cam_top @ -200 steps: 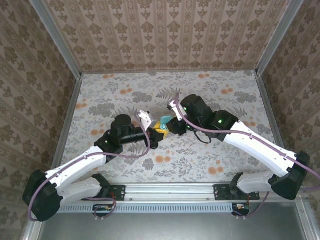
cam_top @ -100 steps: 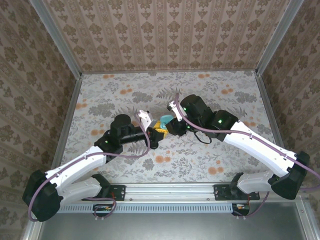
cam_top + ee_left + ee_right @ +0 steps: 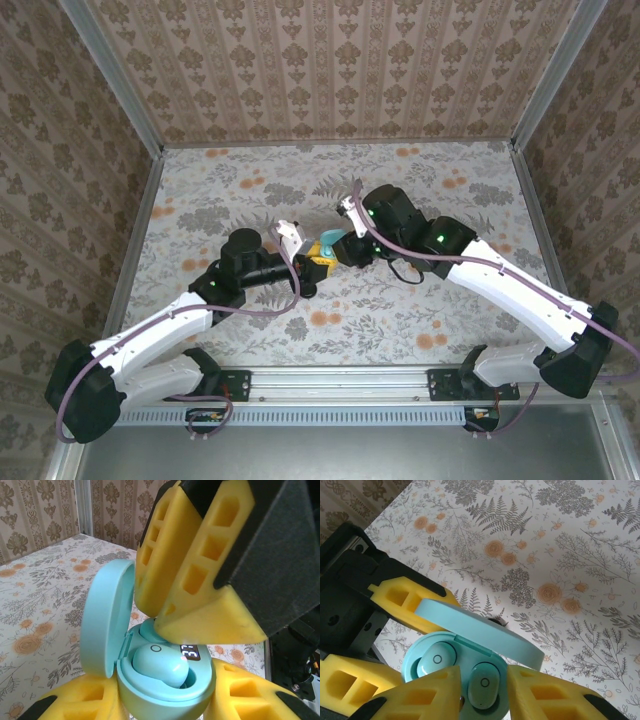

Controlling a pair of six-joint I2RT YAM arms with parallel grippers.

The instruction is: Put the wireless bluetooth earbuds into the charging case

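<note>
The turquoise charging case [image 3: 165, 692] is off the table with its lid [image 3: 106, 622] swung open, and my left gripper [image 3: 165, 702] is shut on its body. Two turquoise earbuds sit in its wells: one [image 3: 435, 660] on the left, the other [image 3: 485, 685] between the yellow fingers of my right gripper [image 3: 482, 700]. Those jaws are open, with a thin gap on each side of that earbud. In the left wrist view a right finger [image 3: 200, 580] hangs over the far earbud [image 3: 149, 629]. From the top, both grippers meet at the case [image 3: 325, 248].
The floral tablecloth [image 3: 450, 180] stretches out on all sides of the case. Patterned walls [image 3: 330, 70] with metal posts close in the back and sides. The arm bases stand on the rail [image 3: 340, 382] at the near edge.
The right gripper's jaws have eased apart a little around the earbud, and its wrist has shifted slightly. The left arm and the case have stayed still.
</note>
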